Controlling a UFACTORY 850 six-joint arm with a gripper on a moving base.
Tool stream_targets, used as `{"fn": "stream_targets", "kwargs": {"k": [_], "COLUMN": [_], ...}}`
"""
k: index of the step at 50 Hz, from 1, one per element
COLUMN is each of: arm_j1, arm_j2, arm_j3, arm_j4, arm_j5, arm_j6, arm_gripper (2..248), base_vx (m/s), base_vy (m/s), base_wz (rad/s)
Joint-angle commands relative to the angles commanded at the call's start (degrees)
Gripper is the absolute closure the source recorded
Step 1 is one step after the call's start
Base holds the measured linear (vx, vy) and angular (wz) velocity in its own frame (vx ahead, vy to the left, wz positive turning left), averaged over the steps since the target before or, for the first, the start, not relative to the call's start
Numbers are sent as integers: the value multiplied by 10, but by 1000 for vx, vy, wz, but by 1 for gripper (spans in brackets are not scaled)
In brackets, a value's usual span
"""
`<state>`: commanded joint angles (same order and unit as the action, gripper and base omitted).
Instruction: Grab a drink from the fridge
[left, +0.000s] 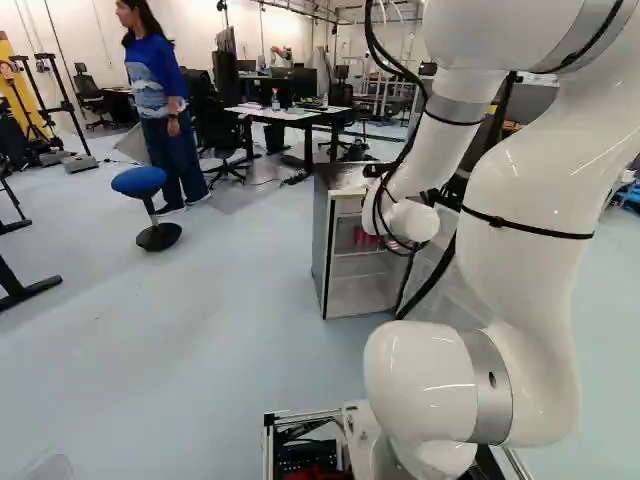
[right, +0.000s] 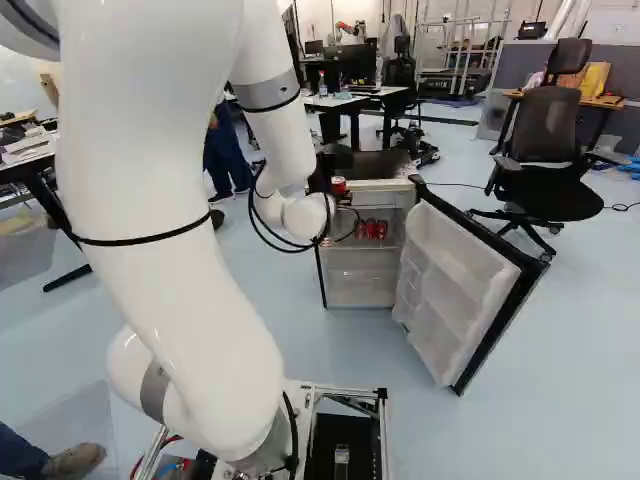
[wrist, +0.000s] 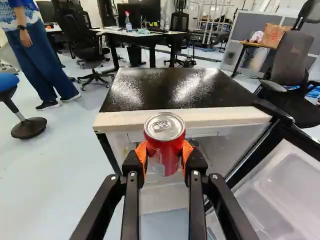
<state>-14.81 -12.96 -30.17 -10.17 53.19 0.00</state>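
One fridge, one blue stool

Readable text: none in any view;
Red drink can: pale lettering on its side, unreadable; the can shows ahead of the middle of the fridge top's near edge;
Fridge cans: pale marks, too small to read;
Spray bottle: label too small to read; on the tabletop.
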Motion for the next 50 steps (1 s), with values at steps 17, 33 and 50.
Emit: {"fn": "stream_targets", "kwargs": {"k": [17,33,50], "arm_j1": [0,0,0], "arm_j2": [1,-1,-7], "arm_j3": [-26,-52,-84], "arm_j4": [0,0,0], "arm_j5": [-17,-34,-54], "arm_j6": [0,0,0], "arm_gripper": [158,158,158], "base_vx": [0,0,0], "base_vy": [0,0,0], "base_wz": [0,0,0]}}
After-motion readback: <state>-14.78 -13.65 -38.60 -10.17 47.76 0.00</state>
